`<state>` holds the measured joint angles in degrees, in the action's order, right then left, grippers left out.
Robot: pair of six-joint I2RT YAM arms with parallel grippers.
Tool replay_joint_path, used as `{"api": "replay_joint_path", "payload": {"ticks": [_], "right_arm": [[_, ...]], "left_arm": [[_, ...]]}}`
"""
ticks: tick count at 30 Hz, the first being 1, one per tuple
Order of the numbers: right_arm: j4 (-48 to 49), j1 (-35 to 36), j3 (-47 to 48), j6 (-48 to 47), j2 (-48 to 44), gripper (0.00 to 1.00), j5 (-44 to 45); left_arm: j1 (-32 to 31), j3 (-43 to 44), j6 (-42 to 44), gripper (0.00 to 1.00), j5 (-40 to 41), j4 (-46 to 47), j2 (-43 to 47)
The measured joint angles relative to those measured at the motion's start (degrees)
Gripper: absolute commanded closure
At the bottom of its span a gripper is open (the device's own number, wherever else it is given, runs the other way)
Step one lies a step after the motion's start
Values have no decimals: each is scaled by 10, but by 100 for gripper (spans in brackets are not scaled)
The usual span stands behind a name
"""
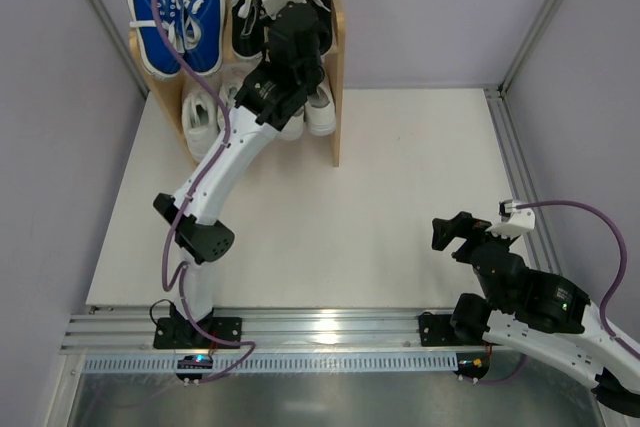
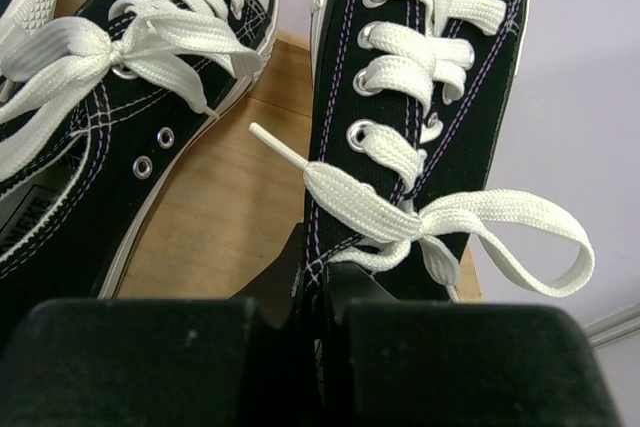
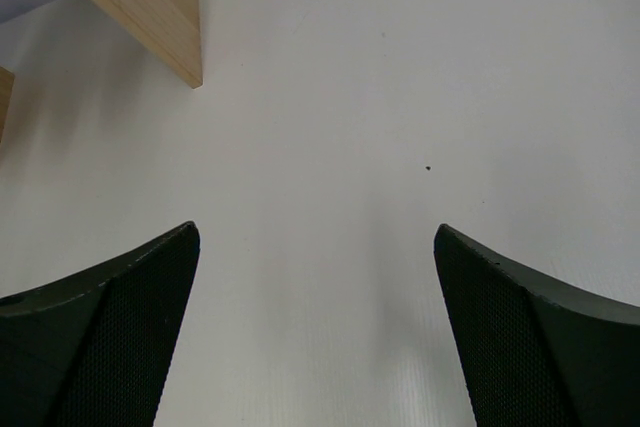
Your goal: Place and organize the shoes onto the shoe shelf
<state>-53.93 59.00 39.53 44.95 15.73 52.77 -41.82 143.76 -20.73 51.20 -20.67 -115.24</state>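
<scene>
The left arm is reaching far out over the shoe shelf (image 1: 336,67), with the left gripper (image 2: 315,292) clenching the canvas edge of a black sneaker (image 2: 420,97) that is lying straight ahead on the top tier. Its mate (image 2: 150,97) is sitting just left of the fingers, its insole print too blurred to read. The blue pair (image 1: 205,27) is lying further left. The right arm is crouching folded, its right gripper (image 3: 315,229) gaping wide over the table (image 3: 400,67).

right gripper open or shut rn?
Open. In the right wrist view the right gripper has its fingers spread wide over the table, nothing between them.
</scene>
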Motion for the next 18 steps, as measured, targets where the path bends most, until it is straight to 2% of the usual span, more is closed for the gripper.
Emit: {"api": "replay_joint_path", "payload": {"ticks": [4, 5, 6, 7, 8, 10, 11, 14, 18], "right_arm": [[0, 0, 0, 0, 0, 0, 0], [1, 0, -1, 0, 0, 0, 0], [1, 0, -1, 0, 0, 0, 0], [1, 0, -2, 0, 0, 0, 0], [1, 0, -2, 0, 0, 0, 0], [1, 0, -2, 0, 0, 0, 0], [2, 0, -2, 0, 0, 0, 0], [2, 0, -2, 0, 0, 0, 0], [2, 0, -2, 0, 0, 0, 0]], "left_arm": [[0, -5, -1, 99, -2, -9, 4], [0, -6, -1, 93, -2, -9, 4], [0, -7, -2, 81, -2, -8, 5], [0, -7, 0, 75, -2, -8, 5], [0, -7, 0, 63, -4, -5, 5], [0, -7, 0, 52, -4, 7, 5], [0, -7, 1, 44, -4, 18, 6], [1, -7, 7, 33, -10, 38, 12], [1, -5, 25, 24, -24, 63, 16]]}}
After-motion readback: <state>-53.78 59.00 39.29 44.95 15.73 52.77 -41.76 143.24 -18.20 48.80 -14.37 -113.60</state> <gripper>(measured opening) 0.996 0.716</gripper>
